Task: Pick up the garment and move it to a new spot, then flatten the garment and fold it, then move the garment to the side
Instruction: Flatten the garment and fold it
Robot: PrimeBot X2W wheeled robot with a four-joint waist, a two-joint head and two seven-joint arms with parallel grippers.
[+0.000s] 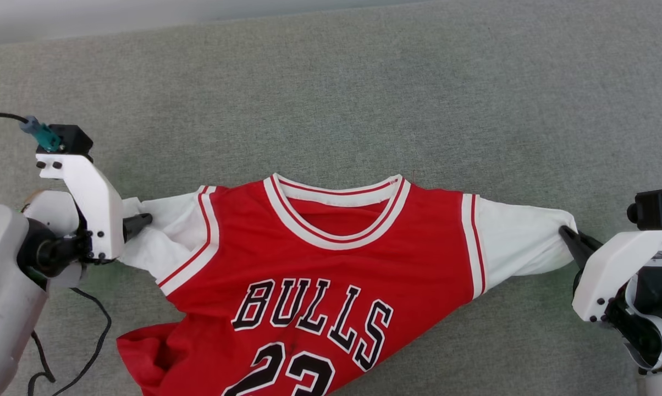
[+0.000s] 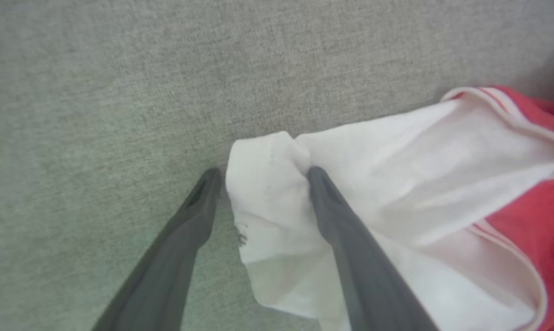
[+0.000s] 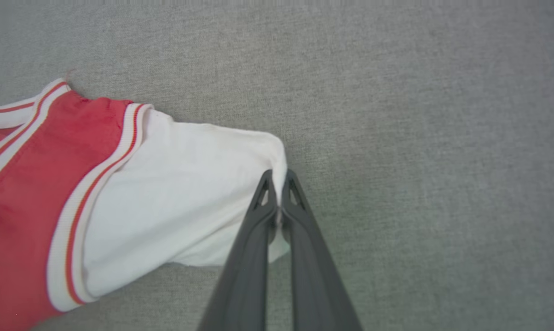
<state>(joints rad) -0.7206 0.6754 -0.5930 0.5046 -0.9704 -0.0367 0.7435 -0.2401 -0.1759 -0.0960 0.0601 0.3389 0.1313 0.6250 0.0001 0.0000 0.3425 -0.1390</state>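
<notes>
The garment (image 1: 331, 264), a red jersey with white sleeves and black "BULLS" lettering, lies front up on the grey cloth surface, its lower part running off the bottom of the head view. At its left sleeve, my left gripper (image 1: 144, 221) stands open; in the left wrist view the sleeve's bunched white end (image 2: 268, 202) lies loose between the spread fingers (image 2: 337, 220) of the left gripper (image 2: 263, 177). My right gripper (image 1: 566, 234) is shut on the end of the right sleeve (image 3: 185, 202), the right gripper (image 3: 277, 177) pinching the cuff's edge between closed fingertips.
A grey fabric surface (image 1: 331, 99) spreads wide behind and to both sides of the jersey. A black cable (image 1: 92, 341) loops on it at the lower left, below my left arm. The jersey's lower left hem (image 1: 144, 352) is crumpled.
</notes>
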